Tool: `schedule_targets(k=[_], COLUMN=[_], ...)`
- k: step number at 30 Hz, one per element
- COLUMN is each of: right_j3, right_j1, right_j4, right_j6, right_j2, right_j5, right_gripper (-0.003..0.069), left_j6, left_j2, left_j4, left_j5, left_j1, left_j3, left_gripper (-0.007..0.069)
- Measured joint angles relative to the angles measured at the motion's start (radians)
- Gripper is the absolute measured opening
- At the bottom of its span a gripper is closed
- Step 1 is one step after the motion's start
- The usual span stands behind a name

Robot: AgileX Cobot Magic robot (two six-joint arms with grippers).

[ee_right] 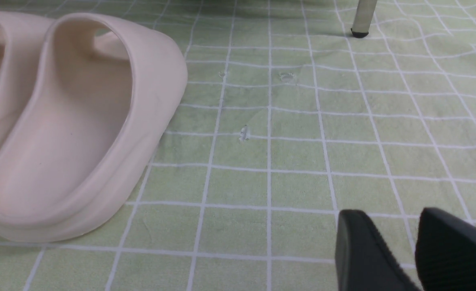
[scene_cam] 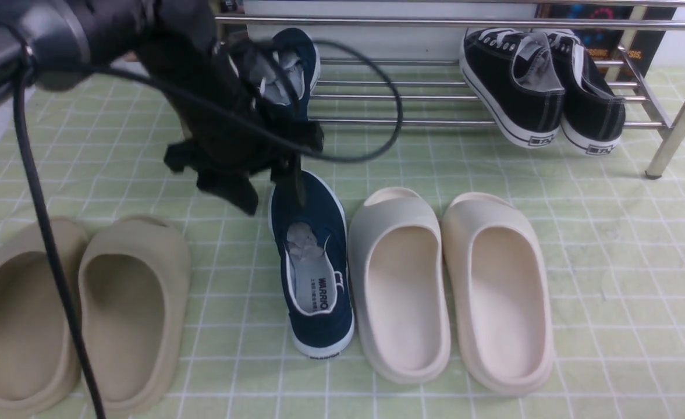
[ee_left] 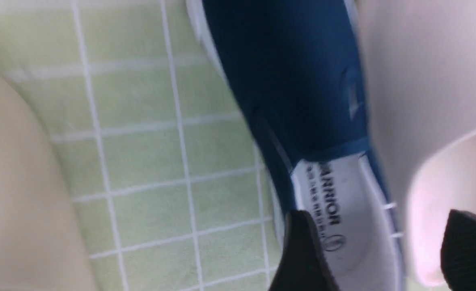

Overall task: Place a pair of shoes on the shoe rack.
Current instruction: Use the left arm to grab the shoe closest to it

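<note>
One navy slip-on shoe (scene_cam: 300, 58) lies on the chrome shoe rack (scene_cam: 435, 23) at its left end, half hidden behind my left arm. The other navy shoe (scene_cam: 317, 265) (ee_left: 294, 81) stands on the green mat between the slides, heel toward me. My left gripper (scene_cam: 266, 186) (ee_left: 383, 250) hangs open just above this shoe's toe end. One finger is over its grey "WARRIOR" insole and the other over the neighbouring cream slide, and it holds nothing. My right gripper (ee_right: 403, 250) hovers low over bare mat, slightly open and empty. It is outside the front view.
Two black lace-up sneakers (scene_cam: 543, 87) lean on the rack's right end. Beige slides (scene_cam: 80, 314) sit at the front left. Cream slides (scene_cam: 453, 285) (ee_right: 80, 121) sit just right of the floor shoe. A black cable (scene_cam: 45, 233) hangs on the left. A rack leg (ee_right: 361, 20) stands ahead of my right gripper.
</note>
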Motion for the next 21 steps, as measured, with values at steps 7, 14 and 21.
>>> schedule_targets(k=[7, 14, 21], right_j3=[0.000, 0.000, 0.000], right_j1=[0.000, 0.000, 0.000], right_j4=[0.000, 0.000, 0.000], right_j6=[0.000, 0.000, 0.000], right_j2=[0.000, 0.000, 0.000], right_j5=[0.000, 0.000, 0.000], right_gripper=[0.0244, 0.0244, 0.0244], left_j6=[0.004, 0.007, 0.023], left_j2=[0.028, 0.061, -0.052], left_j4=[-0.060, -0.073, -0.042], left_j5=[-0.280, -0.340, -0.170], left_j1=[0.000, 0.000, 0.000], left_j3=[0.235, 0.247, 0.231], left_gripper=[0.0379, 0.0001, -0.0003])
